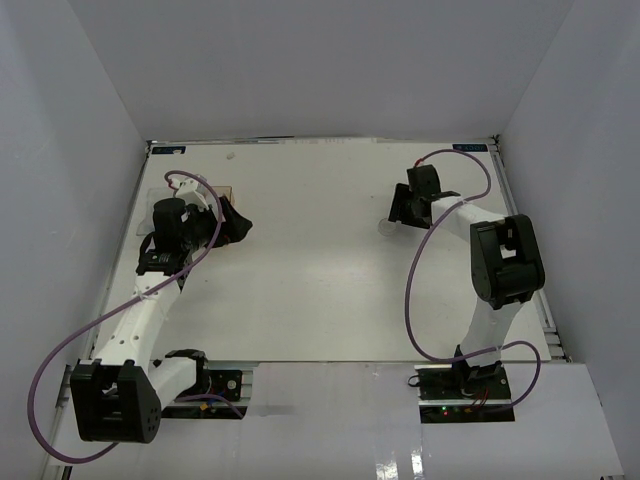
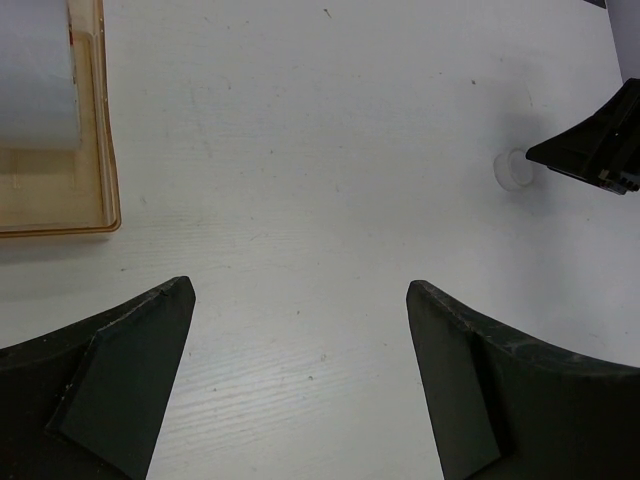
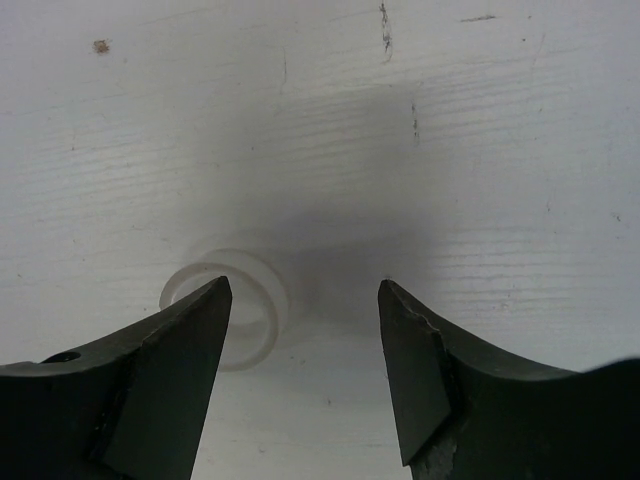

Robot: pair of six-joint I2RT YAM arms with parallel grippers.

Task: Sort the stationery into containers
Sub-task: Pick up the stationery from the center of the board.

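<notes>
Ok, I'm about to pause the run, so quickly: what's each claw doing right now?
Left claw: open, holding nothing.
Right claw: open, nothing clamped; a round whitish item lies on the table by one finger.

Bin [image 2: 103,212] on table's [image 1: 320,290] left; round piece on its right — well apart.

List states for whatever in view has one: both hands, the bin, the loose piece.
left hand: open wide, empty, over the table.
right hand: jaws apart, nothing clamped, low over the round piece.
small whitish round piece: lying on the table, free, off-centre by one finger; can't tell whether it is a roll or a jar.
amber bin: upright, something pale inside.
</notes>
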